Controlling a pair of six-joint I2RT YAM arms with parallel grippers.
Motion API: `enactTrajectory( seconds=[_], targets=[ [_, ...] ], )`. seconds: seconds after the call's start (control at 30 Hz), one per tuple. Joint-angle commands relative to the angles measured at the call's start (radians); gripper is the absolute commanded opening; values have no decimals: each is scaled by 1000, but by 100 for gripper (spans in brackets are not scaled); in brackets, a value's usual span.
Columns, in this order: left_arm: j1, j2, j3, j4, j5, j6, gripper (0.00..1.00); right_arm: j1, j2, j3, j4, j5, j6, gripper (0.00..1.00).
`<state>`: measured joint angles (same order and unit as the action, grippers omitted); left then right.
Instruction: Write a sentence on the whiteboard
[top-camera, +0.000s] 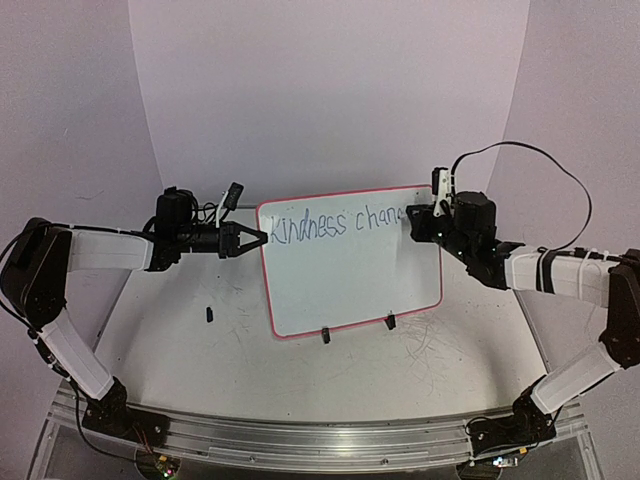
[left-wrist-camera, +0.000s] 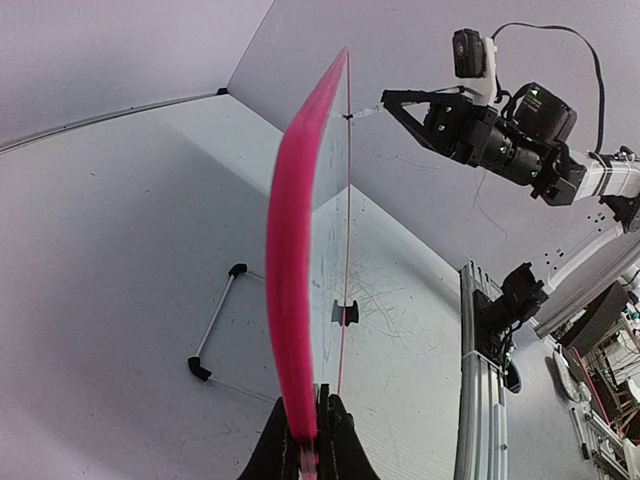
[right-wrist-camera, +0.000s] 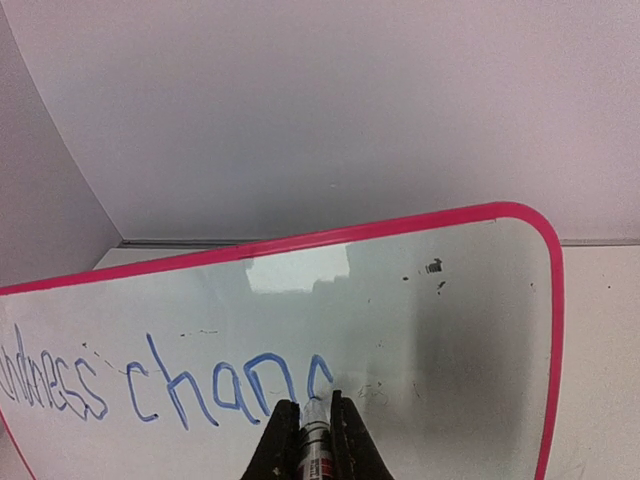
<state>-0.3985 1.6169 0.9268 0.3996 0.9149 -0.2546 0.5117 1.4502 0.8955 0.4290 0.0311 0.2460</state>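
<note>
The whiteboard (top-camera: 350, 285) stands on the table (top-camera: 180, 345) on two clip feet (top-camera: 325, 335). It looks thin, stiff, light and glossy (a pen's push could tip it), so it is best held by its frame. The left gripper (left-wrist-camera: 310, 445) is clamped on the board's left edge. Farther on, the right gripper (right-wrist-camera: 313, 408) pinches a marker (right-wrist-camera: 318, 448), whose tip seems to touch the sentence (right-wrist-camera: 210, 385) just after "chan".
</note>
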Motion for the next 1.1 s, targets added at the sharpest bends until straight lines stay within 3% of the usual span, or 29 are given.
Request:
enactTrajectory(
  seconds=[0.0, 0.6, 1.07],
  targets=[
    [-17, -8, 7, 19, 2, 88, 0, -2, -28, -30, -14, 20, 10, 0],
    [-17, -10, 9, 19, 6, 89, 0, -4, 31, 98, -21, 52, -13, 0],
    [-18, -12, 7, 19, 5, 89, 0, -4, -21, 20, -46, 47, 4, 0]
  ],
)
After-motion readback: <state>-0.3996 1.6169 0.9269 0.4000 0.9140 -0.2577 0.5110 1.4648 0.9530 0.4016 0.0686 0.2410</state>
